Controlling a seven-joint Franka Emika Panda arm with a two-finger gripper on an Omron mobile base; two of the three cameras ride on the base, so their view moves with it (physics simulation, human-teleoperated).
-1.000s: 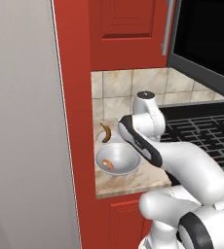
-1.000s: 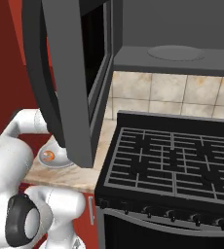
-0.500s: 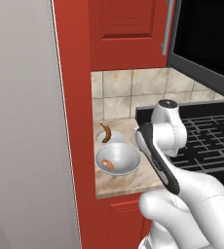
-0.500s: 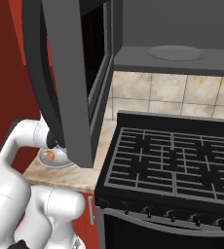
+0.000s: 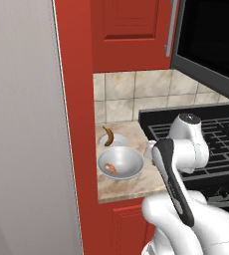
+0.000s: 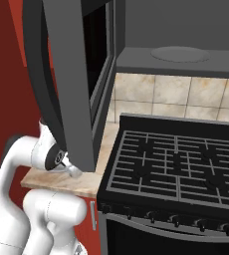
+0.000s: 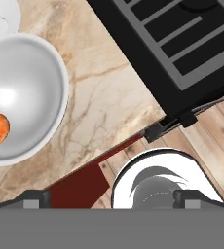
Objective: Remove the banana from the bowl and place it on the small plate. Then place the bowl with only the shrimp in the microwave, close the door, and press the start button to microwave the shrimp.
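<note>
Left base view: the small curved brownish-yellow banana (image 5: 108, 135) already lies on the small flat white plate (image 5: 117, 141), just behind the wide shallow silver-grey metal bowl (image 5: 120, 163), which holds only the tiny curled orange-pink shrimp (image 5: 111, 169) and rests on the marble tabletop (image 5: 136, 187) beside the black stove (image 5: 206, 137); the first step therefore appears done, and the step in hand is judged to be taking up the bowl for the microwave. The arm's wrist sits just right of the bowl, over the tabletop's stove-side edge. Right base view: the wide dark grey microwave door (image 6: 69, 84) hangs open above the tabletop, with the grey interior of the large dark microwave (image 6: 176, 30) exposed, so the cavity looks ready to receive the bowl. Hand view: the tool (image 7: 111, 198) looks down at the tabletop's front edge; its two dark tips stand wide apart, released and empty. The bowl lies up and to the left, apart from the tips, the shrimp at its left side. The next move probably calls for shifting toward the bowl's near rim and descending to pinch it.
</note>
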